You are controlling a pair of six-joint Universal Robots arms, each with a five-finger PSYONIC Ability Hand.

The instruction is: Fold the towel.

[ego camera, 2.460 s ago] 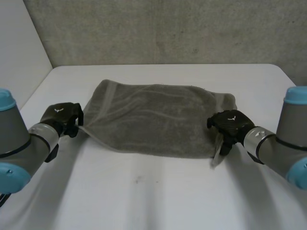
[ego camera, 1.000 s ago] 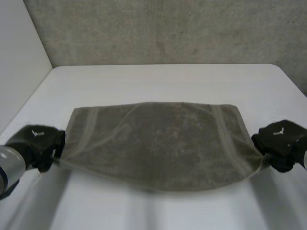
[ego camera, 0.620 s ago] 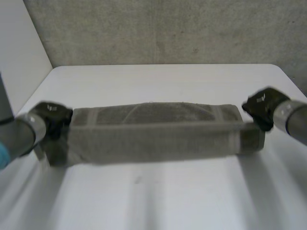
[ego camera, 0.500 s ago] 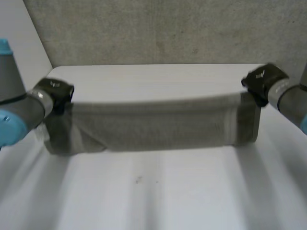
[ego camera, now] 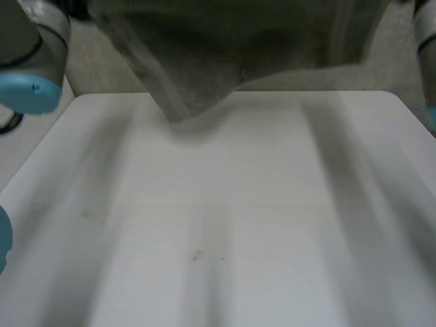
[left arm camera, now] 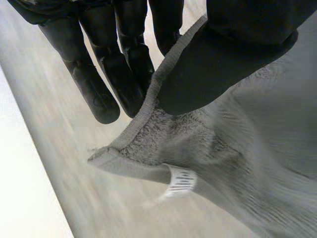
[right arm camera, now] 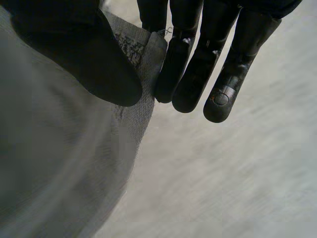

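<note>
The towel [ego camera: 225, 48] is not lying on the table [ego camera: 225, 225] any more. Now it hangs high in the air over the far side, and one part droops lowest. The left arm [ego camera: 37, 48] and right arm [ego camera: 426, 34] are up high too.

towel [ego camera: 225, 48] hangs above the table's [ego camera: 238, 238] far side; wall [ego camera: 402, 65] behind it

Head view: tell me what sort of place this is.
Probably a robot lab or test bench, not a home: a white table, a rough grey wall behind it, and two grey machine arms with light-blue caps holding a grey terry towel above the table.
</note>
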